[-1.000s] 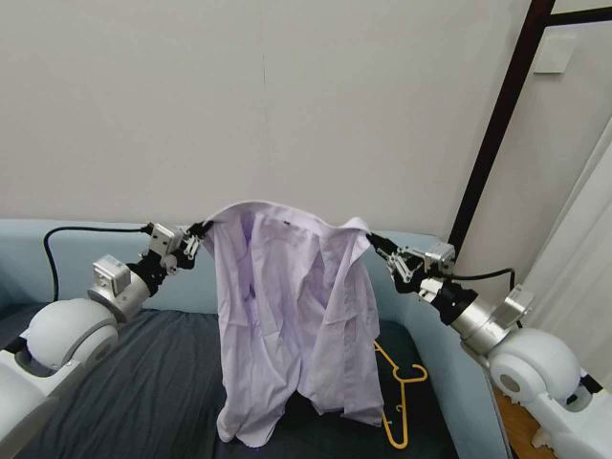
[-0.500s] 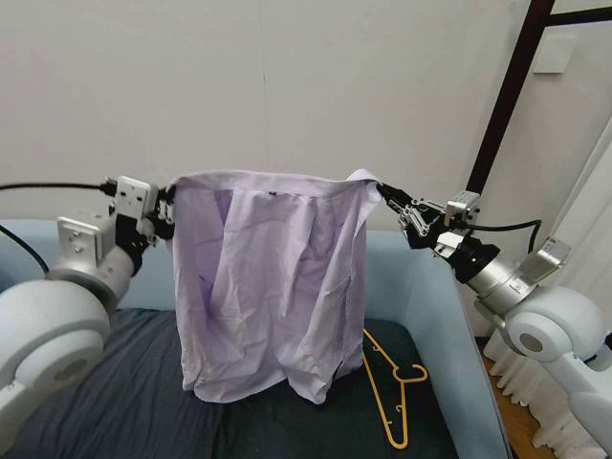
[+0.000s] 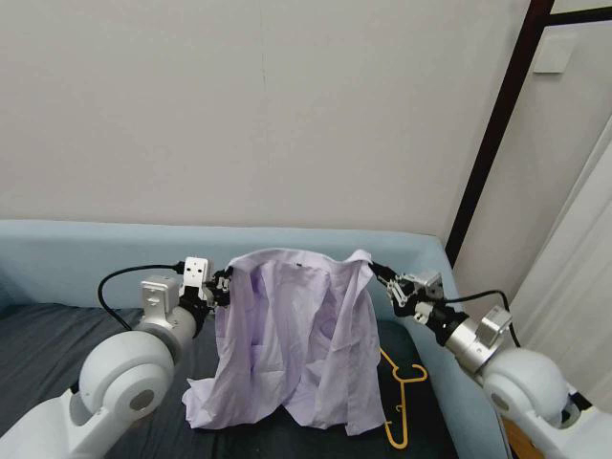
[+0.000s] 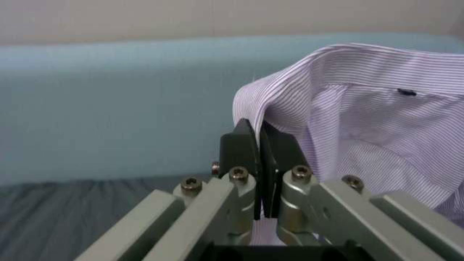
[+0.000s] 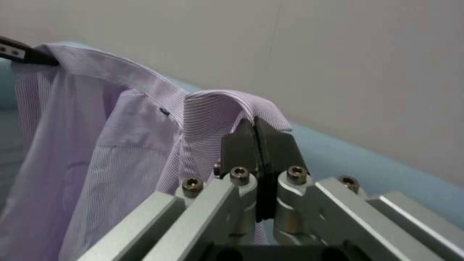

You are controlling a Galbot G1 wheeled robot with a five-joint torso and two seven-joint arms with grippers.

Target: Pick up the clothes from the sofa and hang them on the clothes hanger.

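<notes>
the pale lilac striped shirt (image 3: 296, 354) hangs above the sofa (image 3: 76, 251), spread between the two arms. the left gripper (image 3: 223, 285) pinches one shoulder near the collar and the right gripper (image 3: 386, 281) pinches the other. each pair of fingers is clenched flat on a fold of cloth, as both wrist views show up close. holding it by the two shoulders at about the same height lets the collar span between them and the body drop open, which i judge is meant to give a hanger a way in. the hem, though, bunches on the dark seat cushion (image 3: 57, 339), so the garment is not fully lifted clear. the yellow hanger (image 3: 401, 413) lies flat on that cushion near the right-hand end of the sofa, just beside the shirt's lower edge and touched by neither gripper. behind is a plain light wall (image 3: 287, 105); a black post (image 3: 492, 134) and a pale curtain (image 3: 574, 287) stand at the right.
</notes>
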